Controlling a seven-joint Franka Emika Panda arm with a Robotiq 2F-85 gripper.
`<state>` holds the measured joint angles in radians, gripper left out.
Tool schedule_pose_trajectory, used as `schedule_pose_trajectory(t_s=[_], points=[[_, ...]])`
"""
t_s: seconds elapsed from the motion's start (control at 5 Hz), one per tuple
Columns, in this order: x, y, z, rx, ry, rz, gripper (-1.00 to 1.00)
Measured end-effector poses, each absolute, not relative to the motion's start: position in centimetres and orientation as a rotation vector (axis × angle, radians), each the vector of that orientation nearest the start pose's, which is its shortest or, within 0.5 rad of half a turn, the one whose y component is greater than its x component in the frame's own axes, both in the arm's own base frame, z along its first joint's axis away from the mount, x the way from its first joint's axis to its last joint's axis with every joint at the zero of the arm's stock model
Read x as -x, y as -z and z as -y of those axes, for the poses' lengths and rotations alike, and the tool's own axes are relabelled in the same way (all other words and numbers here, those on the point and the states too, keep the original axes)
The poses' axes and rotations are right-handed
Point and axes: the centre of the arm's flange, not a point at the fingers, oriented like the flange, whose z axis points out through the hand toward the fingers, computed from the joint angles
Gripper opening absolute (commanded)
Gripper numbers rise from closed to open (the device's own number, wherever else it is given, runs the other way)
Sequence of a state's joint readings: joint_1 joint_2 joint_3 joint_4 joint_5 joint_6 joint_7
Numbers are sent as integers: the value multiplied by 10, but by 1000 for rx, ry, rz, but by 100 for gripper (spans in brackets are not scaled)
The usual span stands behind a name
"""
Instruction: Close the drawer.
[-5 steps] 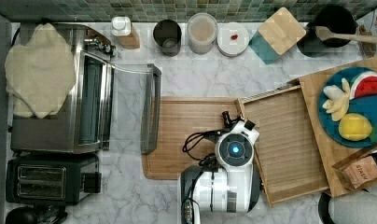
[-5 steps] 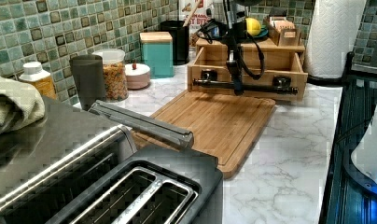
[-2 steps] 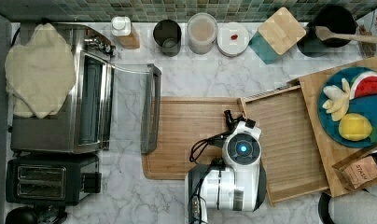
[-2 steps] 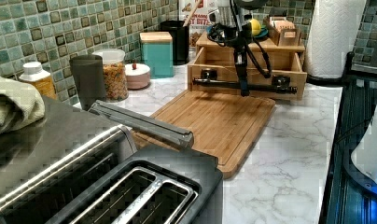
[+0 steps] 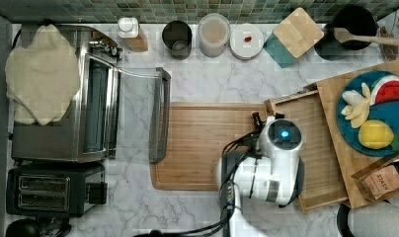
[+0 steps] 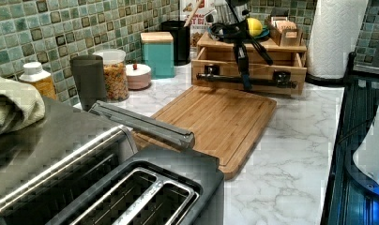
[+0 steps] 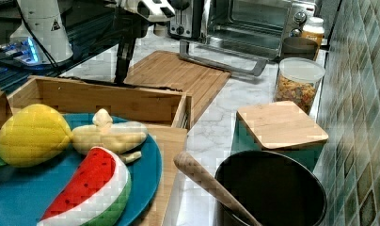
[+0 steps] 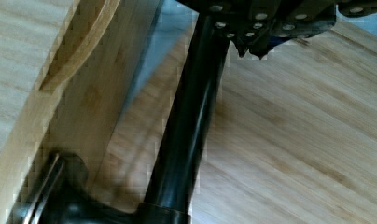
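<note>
Cutting board (image 5: pixel 202 145), toaster oven (image 5: pixel 84 94), toaster (image 5: pixel 52 190), blue plate (image 5: pixel 385 111)

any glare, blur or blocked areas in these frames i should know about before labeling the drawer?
Wrist view: close and soft, the dark handle bar fills the middle. Top view: the arm covers part of the drawer. Left view: even light, and the toaster in the foreground is blurry. Right view: the drawer's far wall is sharp; blue glow at the arm base.

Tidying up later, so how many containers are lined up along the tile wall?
6: bottle, dark cup, cereal jar, pink lidded dish, teal canister, black utensil pot. More may be hidden.
</note>
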<state>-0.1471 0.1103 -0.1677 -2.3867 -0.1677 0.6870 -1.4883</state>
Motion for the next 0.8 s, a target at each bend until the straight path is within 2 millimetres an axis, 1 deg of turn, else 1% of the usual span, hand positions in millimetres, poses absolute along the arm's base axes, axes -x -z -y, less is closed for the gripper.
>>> schedule_pose_trajectory(t_s=[0.2,0.4,0.6,0.8], points=[[-460,-260,211,3021,-388,668,-100],[-466,-263,280,3102,-321,513,-100],[-468,-264,300,3124,-275,444,-100],[-468,-264,297,3127,-265,450,-100]])
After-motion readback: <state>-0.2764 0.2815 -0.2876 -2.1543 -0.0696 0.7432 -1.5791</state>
